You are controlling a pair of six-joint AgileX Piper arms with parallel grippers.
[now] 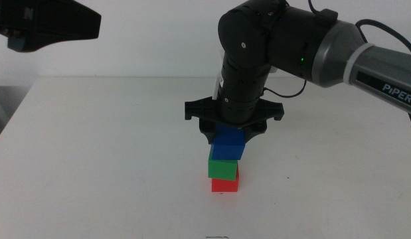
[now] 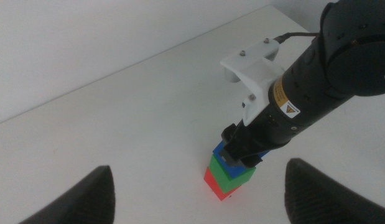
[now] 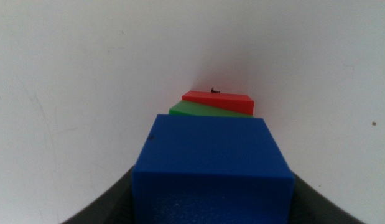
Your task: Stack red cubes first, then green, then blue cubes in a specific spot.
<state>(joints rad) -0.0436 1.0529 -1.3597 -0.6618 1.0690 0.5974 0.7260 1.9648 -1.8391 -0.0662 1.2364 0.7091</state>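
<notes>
The red cube [image 1: 225,184] rests on the white table [image 1: 92,166] with the green cube [image 1: 223,168] on top of it. The blue cube [image 1: 229,145] sits on the green one, turned slightly off square. My right gripper [image 1: 232,136] comes straight down from above and is shut on the blue cube's upper part. The right wrist view looks down the stack: blue cube [image 3: 211,162] nearest, green cube [image 3: 192,110] and red cube [image 3: 220,99] beyond. My left gripper [image 2: 198,196] hangs open high above the table, and its view shows the stack with the red cube [image 2: 218,186] at the base.
The left arm's dark body [image 1: 46,26] shows at the top left corner of the middle view, well away from the stack. The right arm [image 1: 311,46] reaches in from the right. A tiny dark speck [image 3: 214,91] lies on the table beside the red cube.
</notes>
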